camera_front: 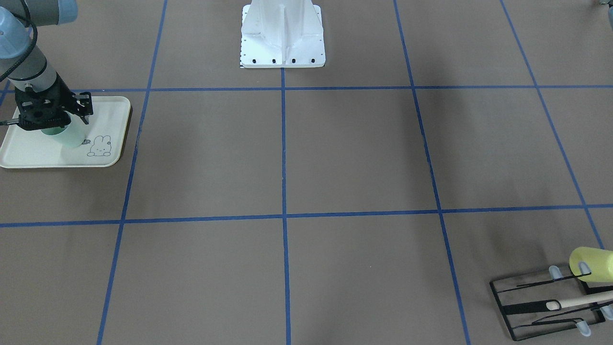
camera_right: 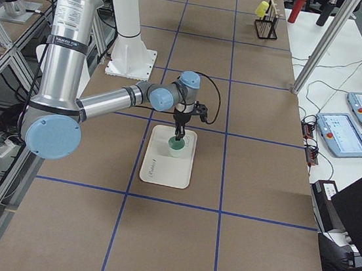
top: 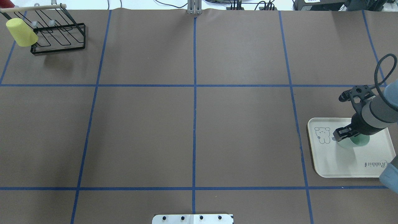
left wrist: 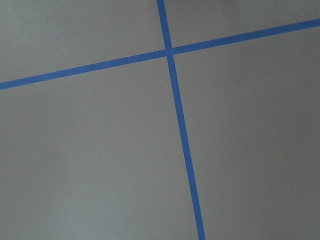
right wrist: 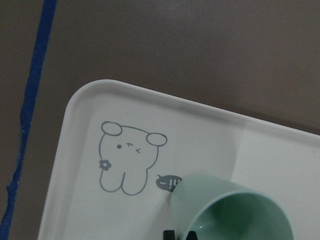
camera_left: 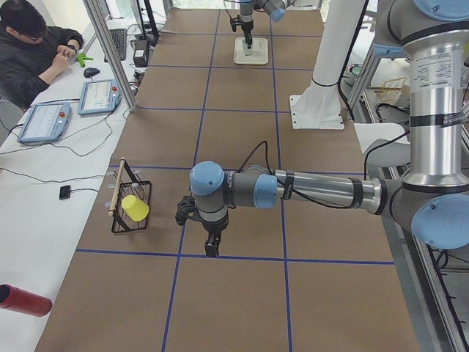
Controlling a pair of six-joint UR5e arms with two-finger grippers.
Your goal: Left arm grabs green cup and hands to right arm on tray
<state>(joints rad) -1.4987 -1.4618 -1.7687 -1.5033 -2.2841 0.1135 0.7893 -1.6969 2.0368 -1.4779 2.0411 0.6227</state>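
The green cup (camera_front: 68,137) stands open end up on the cream tray (camera_front: 28,153), beside the drawn rabbit. My right gripper (top: 341,136) reaches down from above and is opening at the cup's rim (right wrist: 225,210), with one dark finger at the rim's edge. The cup (top: 357,142) and the tray (top: 335,161) sit at the table's right side. My left gripper (camera_left: 212,246) points down above the bare table, far from the tray. It shows only in the exterior left view, so I cannot tell whether it is open or shut. The left wrist view shows only brown table and blue tape.
A black wire rack (top: 59,34) with a wooden rod and a yellow cup (top: 21,28) hung on it stands at the far left corner. The white robot base (camera_front: 282,38) is at the table's near middle. An operator (camera_left: 37,51) sits at a side desk.
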